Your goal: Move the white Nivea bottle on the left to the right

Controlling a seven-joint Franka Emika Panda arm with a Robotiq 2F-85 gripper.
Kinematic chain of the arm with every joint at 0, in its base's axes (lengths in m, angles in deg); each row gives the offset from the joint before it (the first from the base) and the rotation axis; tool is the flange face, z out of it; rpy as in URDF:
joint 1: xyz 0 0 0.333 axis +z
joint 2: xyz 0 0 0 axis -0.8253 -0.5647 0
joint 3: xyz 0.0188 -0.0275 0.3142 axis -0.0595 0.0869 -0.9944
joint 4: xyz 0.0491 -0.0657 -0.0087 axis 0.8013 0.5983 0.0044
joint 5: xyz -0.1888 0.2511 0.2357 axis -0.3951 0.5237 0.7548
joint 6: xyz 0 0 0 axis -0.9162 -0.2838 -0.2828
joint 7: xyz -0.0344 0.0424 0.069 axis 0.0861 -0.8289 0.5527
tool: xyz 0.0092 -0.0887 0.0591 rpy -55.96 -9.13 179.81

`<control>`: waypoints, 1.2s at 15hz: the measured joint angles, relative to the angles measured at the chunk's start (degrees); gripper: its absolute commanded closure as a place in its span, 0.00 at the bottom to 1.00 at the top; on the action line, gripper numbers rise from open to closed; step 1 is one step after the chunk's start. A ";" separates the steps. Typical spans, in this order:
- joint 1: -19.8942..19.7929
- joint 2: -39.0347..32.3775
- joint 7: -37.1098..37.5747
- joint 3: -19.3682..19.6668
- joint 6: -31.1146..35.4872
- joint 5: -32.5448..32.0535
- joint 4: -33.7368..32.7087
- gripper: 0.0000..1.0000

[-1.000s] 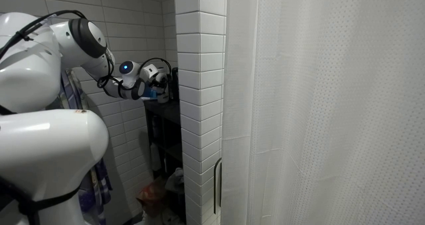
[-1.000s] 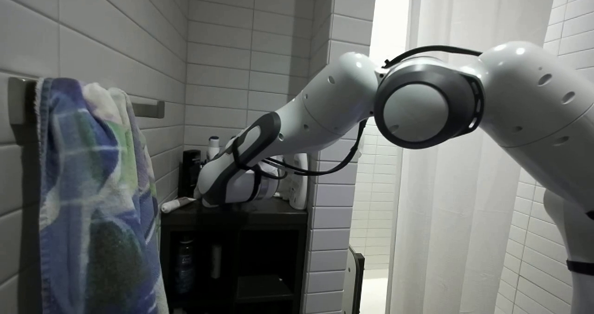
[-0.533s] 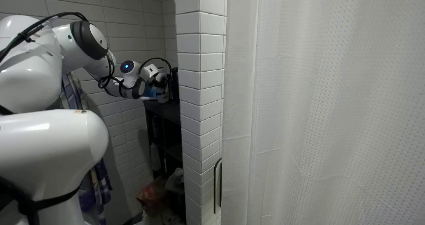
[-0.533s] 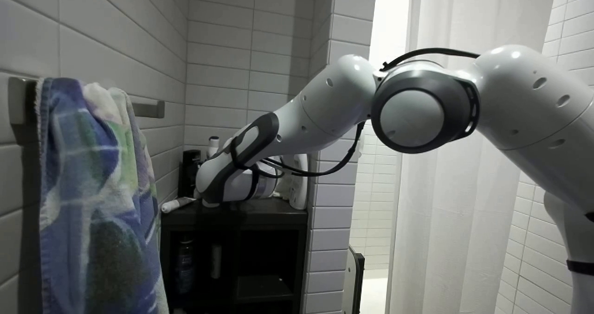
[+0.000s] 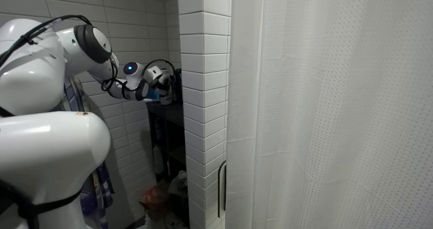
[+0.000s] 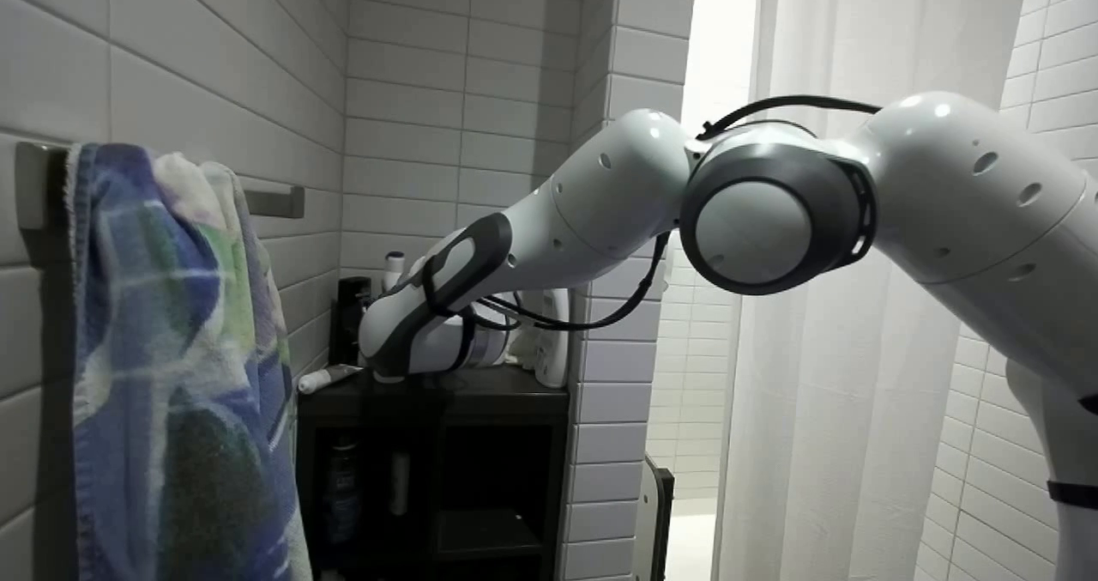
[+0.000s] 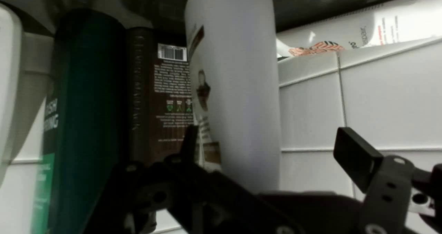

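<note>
Black two-fingered gripper (image 7: 272, 147) spread around a smooth white cylindrical bottle (image 7: 238, 89)

The fingers (image 7: 357, 158) stand wide apart in the wrist view, with the bottle between them. A clear gap shows between the bottle and the finger at the right of that view; the finger at the left sits right at the bottle's labelled edge, and whether it touches cannot be told. The bottle is upright on top of a black shelf unit (image 6: 506, 382) with open compartments. Its label is partly turned away, and the brand cannot be read.

In the wrist view, a dark brown container (image 7: 165, 116) with a small white barcode is just beside the bottle, and past it comes a dark green bottle (image 7: 89, 106). On the other side lies a white tube (image 7: 331, 38) with an orange-red pattern.

In an exterior view, the white robot arm (image 6: 600, 195) with grey joints reaches over the shelf unit, the gripper hidden behind it. A broad white container (image 6: 553, 349) stands near a white-tiled pillar (image 6: 613, 375). A blue, green and white cloth towel (image 6: 171, 349) hangs from a metal rail (image 6: 274, 202).
</note>
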 measured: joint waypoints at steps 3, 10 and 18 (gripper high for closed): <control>0.05 -0.35 0.00 0.00 -0.33 0.00 -0.65 0.00; 0.00 -1.81 0.00 0.00 -1.24 -0.01 -2.96 0.00; -0.07 -3.71 -0.04 0.00 -2.75 -0.06 -6.87 0.00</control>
